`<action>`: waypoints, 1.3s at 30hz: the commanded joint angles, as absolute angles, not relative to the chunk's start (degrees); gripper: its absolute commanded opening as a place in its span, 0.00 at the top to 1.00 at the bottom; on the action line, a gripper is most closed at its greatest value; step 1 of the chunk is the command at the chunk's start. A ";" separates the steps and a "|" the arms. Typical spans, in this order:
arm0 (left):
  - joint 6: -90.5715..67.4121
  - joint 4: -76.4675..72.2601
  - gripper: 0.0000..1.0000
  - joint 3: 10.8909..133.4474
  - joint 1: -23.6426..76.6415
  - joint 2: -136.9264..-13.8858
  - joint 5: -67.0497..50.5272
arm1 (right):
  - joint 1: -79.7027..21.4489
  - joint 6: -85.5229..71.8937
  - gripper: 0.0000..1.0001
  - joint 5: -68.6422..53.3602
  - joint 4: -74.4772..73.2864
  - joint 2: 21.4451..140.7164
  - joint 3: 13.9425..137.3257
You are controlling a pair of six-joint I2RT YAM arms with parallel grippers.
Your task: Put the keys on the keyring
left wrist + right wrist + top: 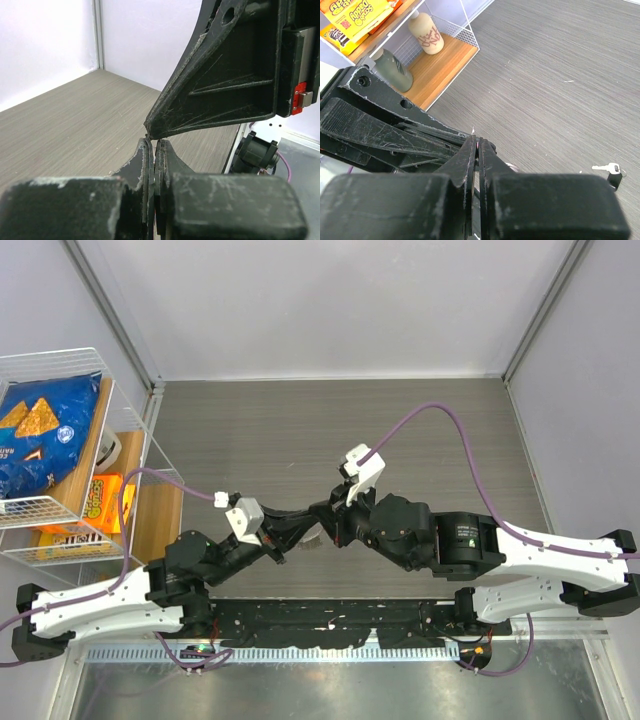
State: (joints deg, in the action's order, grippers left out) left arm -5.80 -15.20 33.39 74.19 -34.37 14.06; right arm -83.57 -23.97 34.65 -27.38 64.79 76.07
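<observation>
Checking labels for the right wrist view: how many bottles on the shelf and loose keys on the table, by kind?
Bottles: 2
Silver key: 1
Black-headed key: 1
Total: 4

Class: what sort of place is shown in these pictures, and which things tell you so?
Most likely a robotics lab workcell: a left arm and right arm mounted at a grey wood-grain table, plain white panels walling it in, and a wire rack holding a blue chip bag.

Bright, even light; blurred foregrounds
</observation>
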 commanded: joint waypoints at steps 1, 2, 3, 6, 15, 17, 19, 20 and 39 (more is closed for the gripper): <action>-4.31 -20.56 1.00 34.01 74.27 -34.98 13.80 | -84.29 -24.70 0.94 35.07 -24.17 64.69 77.34; -4.39 -20.57 1.00 34.10 74.35 -35.33 13.80 | -84.29 -24.70 0.94 35.16 -24.26 64.60 77.26; -4.31 -20.57 1.00 34.10 74.18 -35.51 13.89 | -84.29 -24.70 0.94 35.16 -24.26 64.43 77.26; -4.22 -20.74 1.00 34.10 74.27 -35.86 14.24 | -84.37 -24.61 0.94 35.07 -24.52 64.42 77.34; -4.22 -19.25 1.00 34.45 74.27 -35.60 15.64 | -84.55 -24.34 0.94 34.63 -24.96 63.81 77.26; -4.22 -18.90 1.00 34.45 74.27 -35.42 16.08 | -84.46 -24.52 0.91 34.89 -24.87 63.46 77.17; -4.22 -18.81 1.00 34.37 74.18 -35.33 16.17 | -84.46 -24.43 0.83 35.24 -24.96 63.20 76.90; -4.31 -18.72 1.00 34.37 74.27 -35.16 16.35 | -84.46 -24.43 0.80 35.42 -24.87 62.93 76.90; -5.01 -16.53 1.00 33.92 74.27 -33.31 18.45 | -84.29 -26.01 0.59 43.76 -29.44 56.70 72.70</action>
